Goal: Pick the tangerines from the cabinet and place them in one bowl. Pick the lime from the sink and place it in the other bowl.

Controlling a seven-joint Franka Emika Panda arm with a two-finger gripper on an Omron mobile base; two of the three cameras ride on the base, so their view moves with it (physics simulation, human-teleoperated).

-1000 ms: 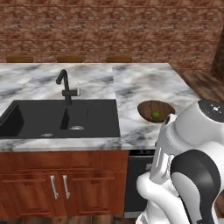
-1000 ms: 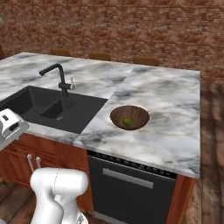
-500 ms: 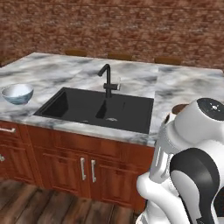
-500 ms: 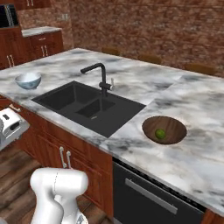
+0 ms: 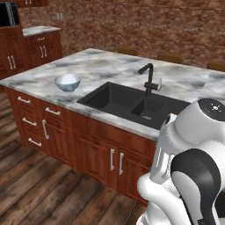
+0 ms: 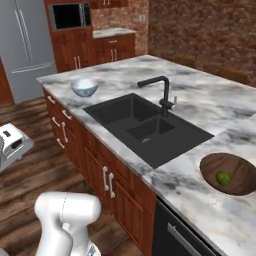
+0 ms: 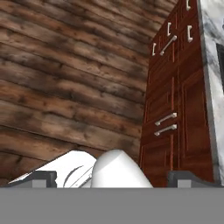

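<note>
On the far left of the right base view, the claw is hanging low beside the island, out over the brown plank floor; its two dark tips are standing fully apart in the hand view and nothing is sitting between them. Next to the right, the glossy pale blue-white round bowl is resting on the grey-white marble surface near its left end, and it is looking empty. Further right, the black rectangular recessed sink with the angular black faucet is lying in the middle of the surface, and no fruit is showing in the basin. At the right end, the dark brown shallow round wooden bowl is holding the small green lime inside it.

So the lime part is looking finished, I think. The tangerines are now the step in hand, and the pale bowl is waiting for them. The next move is calling for finding the reddish wall cabinet, raising the empty claw to its shelf, and closing gently around one round fruit, which can roll easily.
</note>
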